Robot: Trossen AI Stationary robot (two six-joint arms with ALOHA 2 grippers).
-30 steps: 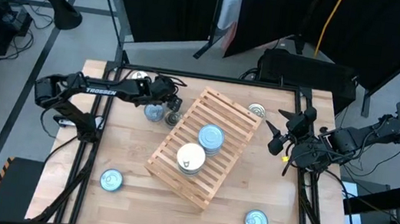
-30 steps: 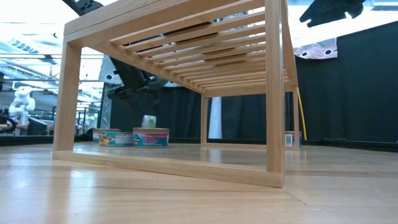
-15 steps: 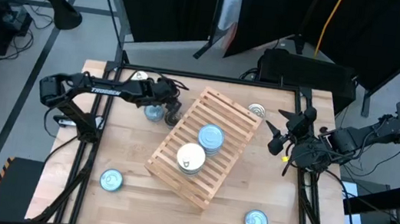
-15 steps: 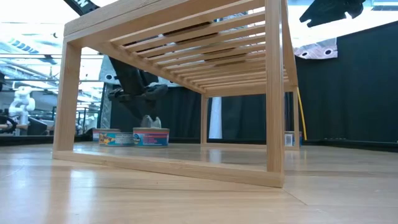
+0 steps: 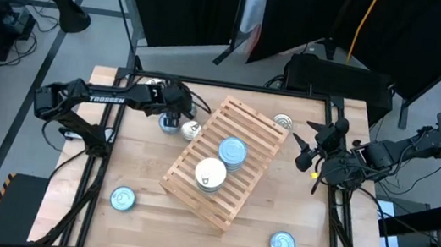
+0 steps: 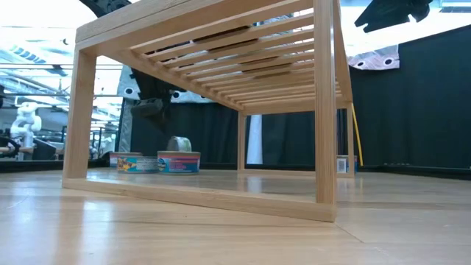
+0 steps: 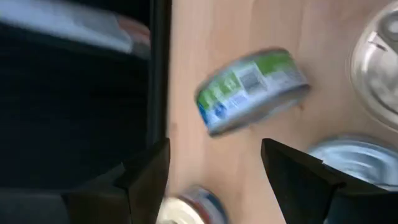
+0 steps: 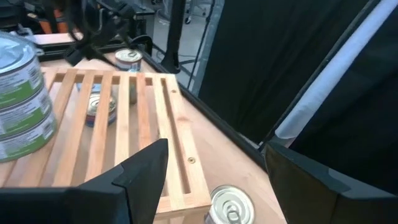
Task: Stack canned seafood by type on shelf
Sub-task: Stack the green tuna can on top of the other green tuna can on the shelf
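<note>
"TROSSEN" lettering along left arm (image 5: 104,98); green-labelled tin (image 7: 252,91) unreadable.

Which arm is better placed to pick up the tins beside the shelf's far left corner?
Left. The left hand hovers open right over those tins; the right hand waits beyond the shelf.

One slatted wooden shelf (image 5: 224,161) stands on the tabletop (image 5: 147,225), and it carries two stacks of tins: a blue-topped stack (image 5: 233,152) and a white-topped stack (image 5: 210,173). Off the shelf, seven loose tins can be counted, among them one tipped on its edge (image 5: 191,130), one blue-topped beside it (image 5: 169,123), one silver-topped (image 5: 283,123) at the far side, and two (image 5: 122,198) (image 5: 281,244) near the front edge. Two robot hands are in view, the left hand (image 5: 178,111) and the right hand (image 5: 309,150).
</note>
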